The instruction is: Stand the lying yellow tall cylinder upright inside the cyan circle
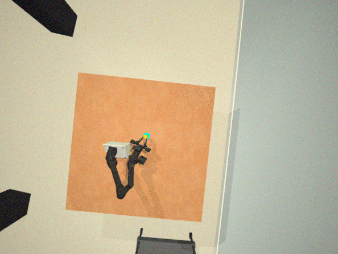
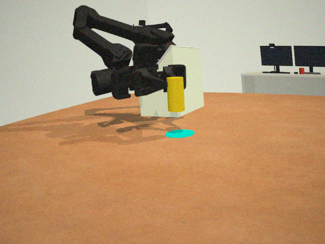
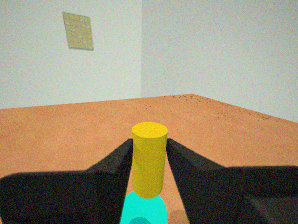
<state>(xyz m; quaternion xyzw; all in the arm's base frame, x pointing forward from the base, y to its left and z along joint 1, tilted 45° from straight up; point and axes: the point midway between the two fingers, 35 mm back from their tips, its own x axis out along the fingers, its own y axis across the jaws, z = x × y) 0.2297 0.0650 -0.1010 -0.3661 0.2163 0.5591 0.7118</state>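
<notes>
The yellow tall cylinder (image 1: 145, 136) (image 2: 175, 94) (image 3: 149, 162) is held nearly upright in the air, its lower end a little above the table. My gripper (image 1: 145, 138) (image 3: 149, 143) is shut on its upper part, one finger on each side. The cyan circle (image 1: 148, 134) (image 2: 180, 134) (image 3: 145, 206) lies flat on the table below the cylinder. From above, the cylinder overlaps the circle, slightly toward its arm side. In the exterior view a gap shows between the cylinder's bottom and the circle.
The pale box-shaped block (image 1: 120, 151) (image 2: 189, 79) stands beside and behind the gripper, under the arm's base. The orange table top (image 1: 114, 99) (image 2: 164, 191) (image 3: 60, 130) carries the arm's shadows. A desk with monitors (image 2: 276, 56) stands far behind.
</notes>
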